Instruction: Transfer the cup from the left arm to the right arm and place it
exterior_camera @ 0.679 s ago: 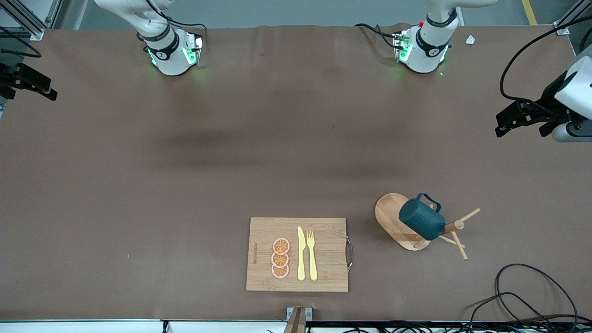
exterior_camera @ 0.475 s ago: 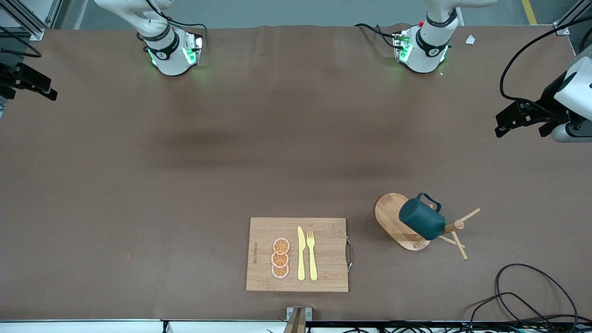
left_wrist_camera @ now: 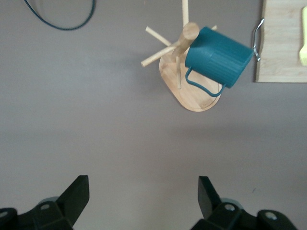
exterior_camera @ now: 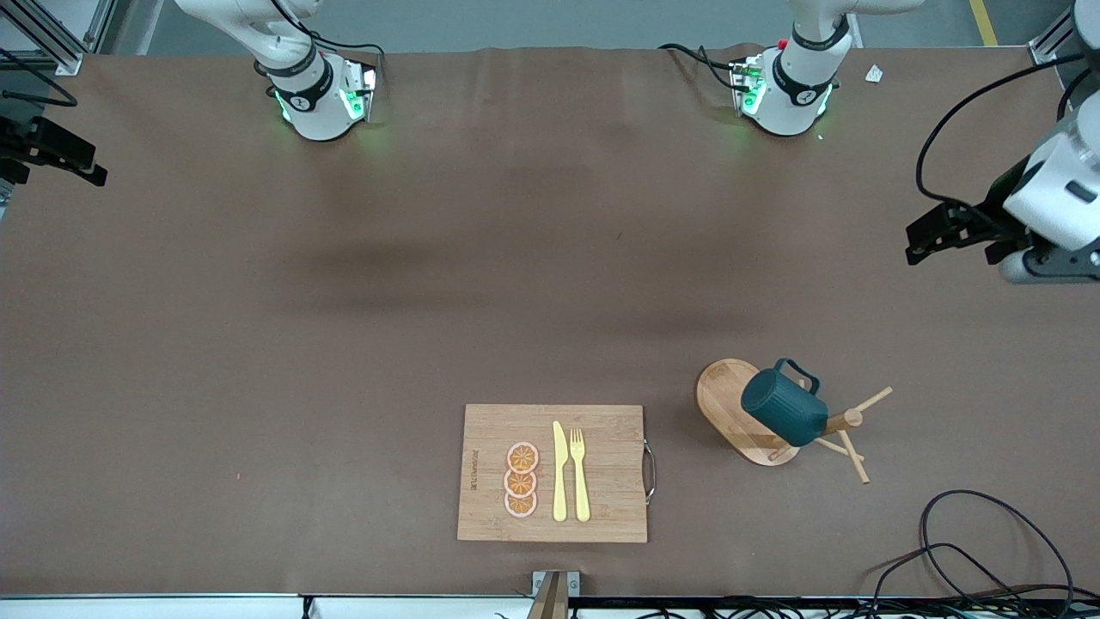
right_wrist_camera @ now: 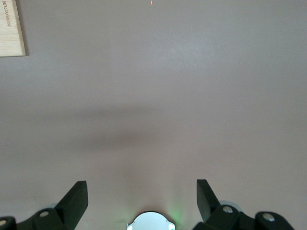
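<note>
The dark teal ribbed cup (exterior_camera: 784,407) hangs tilted on a peg of the wooden peg rack (exterior_camera: 724,397), toward the left arm's end of the table and near the front camera. It also shows in the left wrist view (left_wrist_camera: 218,56) with the rack (left_wrist_camera: 192,96). My left gripper (exterior_camera: 945,241) is up in the air over the left arm's end of the table, open and empty (left_wrist_camera: 142,199), well apart from the cup. My right gripper (exterior_camera: 64,163) waits over the right arm's end, open and empty (right_wrist_camera: 141,199).
A wooden cutting board (exterior_camera: 610,430) with orange slices (exterior_camera: 521,480), a yellow knife (exterior_camera: 559,471) and a fork (exterior_camera: 579,473) lies near the front edge. Black cables (exterior_camera: 988,533) lie at the front corner by the rack.
My left gripper has shifted slightly toward the table's middle. The cup, the rack and the right arm have not moved.
</note>
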`<state>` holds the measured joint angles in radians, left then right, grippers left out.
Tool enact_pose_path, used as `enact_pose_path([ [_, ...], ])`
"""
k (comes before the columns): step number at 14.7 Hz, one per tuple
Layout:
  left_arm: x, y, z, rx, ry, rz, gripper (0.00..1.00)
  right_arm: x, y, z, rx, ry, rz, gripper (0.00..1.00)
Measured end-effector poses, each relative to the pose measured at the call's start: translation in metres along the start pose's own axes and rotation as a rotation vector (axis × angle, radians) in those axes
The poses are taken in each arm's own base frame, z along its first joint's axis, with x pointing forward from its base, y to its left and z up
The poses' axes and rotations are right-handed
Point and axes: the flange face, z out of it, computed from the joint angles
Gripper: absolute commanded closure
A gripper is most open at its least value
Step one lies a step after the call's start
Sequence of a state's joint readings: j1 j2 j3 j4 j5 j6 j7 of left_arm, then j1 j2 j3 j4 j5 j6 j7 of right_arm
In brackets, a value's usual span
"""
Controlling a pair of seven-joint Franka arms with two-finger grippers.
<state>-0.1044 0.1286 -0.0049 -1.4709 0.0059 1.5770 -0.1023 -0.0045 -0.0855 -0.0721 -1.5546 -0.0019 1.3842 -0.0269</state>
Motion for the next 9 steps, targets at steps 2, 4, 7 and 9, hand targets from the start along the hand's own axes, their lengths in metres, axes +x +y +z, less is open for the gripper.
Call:
enact_pose_path([
  [2, 0.012, 0.003, 0.027, 0.005, -0.044, -0.034, 0.0, 0.0, 0.0, 0.0, 0.0, 0.0, 0.0, 0.0],
  [4, 0.023, 0.007, 0.048, 0.01, -0.069, -0.155, 0.0, 0.0, 0.0, 0.0, 0.0, -0.001, 0.0, 0.0],
  [7, 0.05, 0.018, 0.063, -0.027, -0.013, -0.402, 0.0, 0.0, 0.0, 0.0, 0.0, -0.003, 0.0, 0.0],
  [9, 0.073, 0.028, 0.075, -0.104, 0.025, -0.571, 0.0, 0.0, 0.0, 0.0, 0.0, -0.004, 0.0, 0.0],
])
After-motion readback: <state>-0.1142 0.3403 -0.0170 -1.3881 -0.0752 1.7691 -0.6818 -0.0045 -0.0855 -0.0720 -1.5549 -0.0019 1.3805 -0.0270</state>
